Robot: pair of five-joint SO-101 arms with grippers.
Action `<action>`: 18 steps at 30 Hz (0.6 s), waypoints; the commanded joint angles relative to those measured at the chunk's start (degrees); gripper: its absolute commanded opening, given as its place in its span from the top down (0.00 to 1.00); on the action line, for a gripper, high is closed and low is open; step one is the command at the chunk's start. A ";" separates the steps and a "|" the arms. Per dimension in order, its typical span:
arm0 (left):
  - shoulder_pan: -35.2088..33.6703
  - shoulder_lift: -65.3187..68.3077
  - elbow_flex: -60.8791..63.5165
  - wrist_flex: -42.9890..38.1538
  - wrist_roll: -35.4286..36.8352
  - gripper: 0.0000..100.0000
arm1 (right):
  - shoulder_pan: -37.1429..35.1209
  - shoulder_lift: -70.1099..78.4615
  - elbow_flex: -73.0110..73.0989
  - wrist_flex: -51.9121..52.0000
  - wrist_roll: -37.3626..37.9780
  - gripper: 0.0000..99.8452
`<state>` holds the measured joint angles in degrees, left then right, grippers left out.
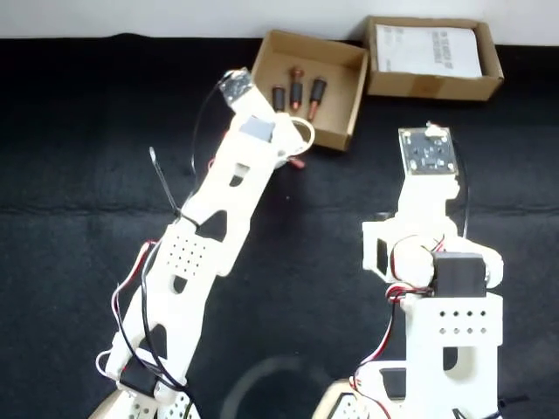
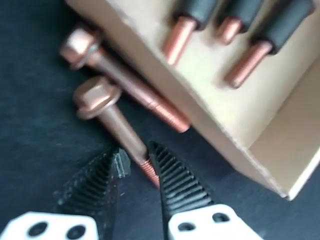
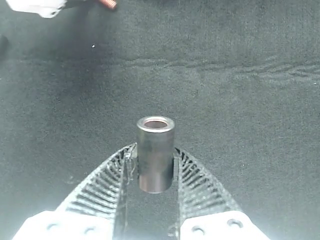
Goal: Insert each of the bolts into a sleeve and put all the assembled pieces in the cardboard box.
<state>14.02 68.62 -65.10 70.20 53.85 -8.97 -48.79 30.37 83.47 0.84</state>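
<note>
Overhead check, my remote feed: table covered with black cloth [image 1: 70, 131], matte, slightly fuzzy. Long crease [image 3: 225, 67] runs across cloth, I note finer wrinkles beside it. White strip [image 1: 131, 17] along far edge. Light even, shadows soft.

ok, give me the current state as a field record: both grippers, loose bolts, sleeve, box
left gripper: closed on the threaded end of the first bolt
first bolt: lying on the black cloth, beside the cardboard box
second bolt: loose on the cloth, alongside the box's outer wall
right gripper: shut on the sleeve
sleeve: upright, open end up, no bolt in it
cardboard box: three assembled pieces inside
bolts not yet sleeved: two
</note>
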 commanded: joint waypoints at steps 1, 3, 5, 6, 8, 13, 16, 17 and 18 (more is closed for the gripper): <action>-2.51 -0.04 -6.20 10.64 -2.46 0.99 | -0.48 -0.84 -0.48 -0.13 0.26 0.99; -2.59 0.04 -10.33 16.53 -3.78 0.99 | -0.57 -0.84 -0.57 -0.66 0.09 0.99; -2.77 0.13 -13.93 22.07 -4.92 0.99 | -0.57 -0.84 -0.40 -1.54 0.00 0.99; -2.77 0.22 -15.43 24.62 -5.54 0.99 | -0.57 -0.84 -0.40 -1.89 0.00 0.99; -2.77 0.22 -17.71 29.54 -6.68 0.99 | -0.57 -0.75 -0.48 -2.24 0.00 0.99; -3.82 -0.66 -18.42 31.47 -9.41 0.99 | -0.66 -0.75 0.04 -6.20 -1.32 0.99; -3.91 -2.68 -18.68 31.47 -9.58 0.99 | -0.75 -0.66 0.75 -11.03 -3.69 0.99; -3.82 -3.82 -18.68 31.47 -9.58 0.99 | -0.84 -0.66 1.71 -13.49 -3.96 0.99; -3.74 -5.05 -18.68 31.47 -9.58 0.99 | -1.19 -0.75 2.95 -16.13 -5.01 0.99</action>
<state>10.77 69.67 -81.36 101.05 44.44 -9.14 -48.79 31.78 73.19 -1.98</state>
